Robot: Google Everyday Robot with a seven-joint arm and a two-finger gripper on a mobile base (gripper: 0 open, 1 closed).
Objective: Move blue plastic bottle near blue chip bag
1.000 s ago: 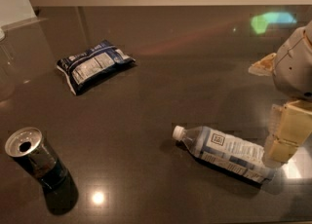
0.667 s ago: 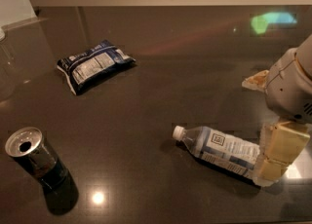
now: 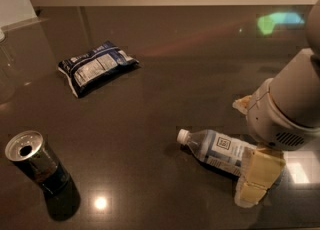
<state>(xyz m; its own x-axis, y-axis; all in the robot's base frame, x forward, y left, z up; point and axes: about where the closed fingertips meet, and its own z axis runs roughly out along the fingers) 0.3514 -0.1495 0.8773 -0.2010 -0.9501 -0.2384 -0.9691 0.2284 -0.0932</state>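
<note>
The blue plastic bottle (image 3: pixel 216 149) lies on its side on the dark table (image 3: pixel 165 89), right of centre, its white cap pointing left. The blue chip bag (image 3: pixel 95 66) lies flat at the upper left, well apart from the bottle. My gripper (image 3: pixel 246 150) comes in from the right and is low over the bottle's bottom end. It is open. One cream finger (image 3: pixel 256 176) stands in front of the bottle's base and hides it; the other fingertip (image 3: pixel 243 104) shows behind the bottle. I cannot tell whether the fingers touch the bottle.
A dark metal can (image 3: pixel 35 166) with an open top stands upright at the lower left. A clear container (image 3: pixel 6 69) sits at the left edge. The table's far edge meets a pale wall.
My gripper has moved left and down toward me, so that the near finger now covers the bottle's bottom end. The bottle, bag and can have not moved.
</note>
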